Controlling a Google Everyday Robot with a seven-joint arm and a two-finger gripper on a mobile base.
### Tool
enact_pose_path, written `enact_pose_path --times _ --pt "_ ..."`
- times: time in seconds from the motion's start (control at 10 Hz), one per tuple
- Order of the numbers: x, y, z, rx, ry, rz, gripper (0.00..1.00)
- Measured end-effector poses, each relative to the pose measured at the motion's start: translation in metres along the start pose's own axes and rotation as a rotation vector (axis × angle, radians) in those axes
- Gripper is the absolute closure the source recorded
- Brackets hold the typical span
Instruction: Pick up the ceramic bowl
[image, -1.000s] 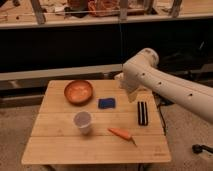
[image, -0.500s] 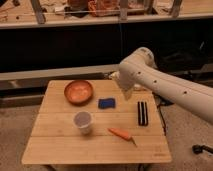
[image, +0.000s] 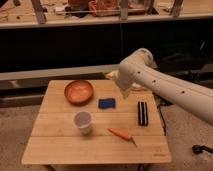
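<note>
Just one ceramic bowl (image: 78, 91) (tool (image: 124, 93) over table (image: 55, 145)).

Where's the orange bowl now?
In the camera view, the bowl sits at the far left corner of the table, behind the cup, left of the blue sponge; the hand hovers by the far edge to its right.

White arm (image: 170, 91) enters from the right edge, bends at a rounded joint, and angles downward. Gripper (image: 113, 77) largely hidden behind it, above the far edge of the desk (image: 60, 145).
</note>
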Motion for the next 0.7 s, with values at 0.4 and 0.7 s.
enact_pose_path --times 0.4,0.7 --pt "-0.005 -0.008 0.013 0.027 -0.03 -0.047 0.2" --pt "-0.006 -0.011 0.023 0.044 -0.052 -0.079 0.2"
